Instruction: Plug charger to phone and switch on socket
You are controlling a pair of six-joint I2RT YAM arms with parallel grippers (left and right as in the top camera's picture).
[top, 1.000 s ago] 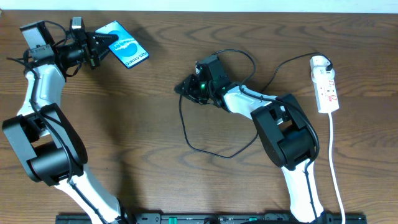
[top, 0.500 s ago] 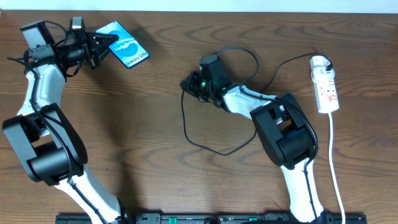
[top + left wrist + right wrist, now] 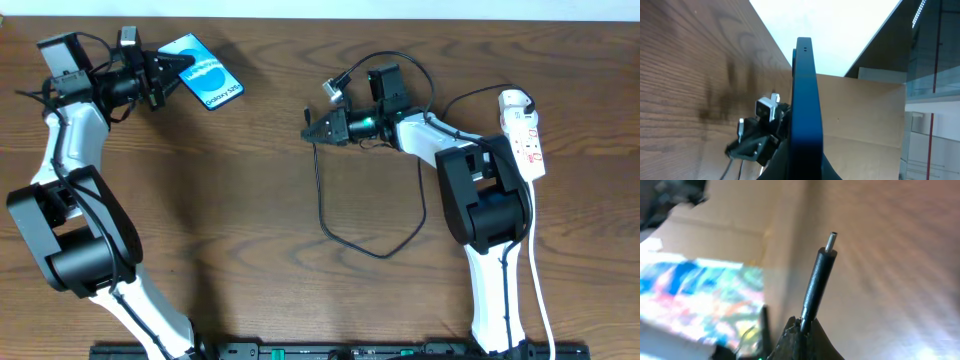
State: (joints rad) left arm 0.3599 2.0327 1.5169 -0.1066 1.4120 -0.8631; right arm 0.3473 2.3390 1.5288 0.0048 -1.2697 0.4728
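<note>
Left claw (image 3: 168, 72) clamps phone (image 3: 207, 82) steady as target; right claw (image 3: 314, 130) pinches charger (image 3: 816, 280) behind plug, tip protruding, ready for insertion.

phone (image 3: 805, 100) only edge-on in the left wrist view so the screen's hidden, lower end cut by the bottom edge, charger (image 3: 817, 275) cable swallowed inside the right hand (image 3: 802, 327), left half there just blurry colour smear, socket (image 3: 524, 135) markings too tiny overhead, its white cord (image 3: 537, 270) runs off bottom right
</note>
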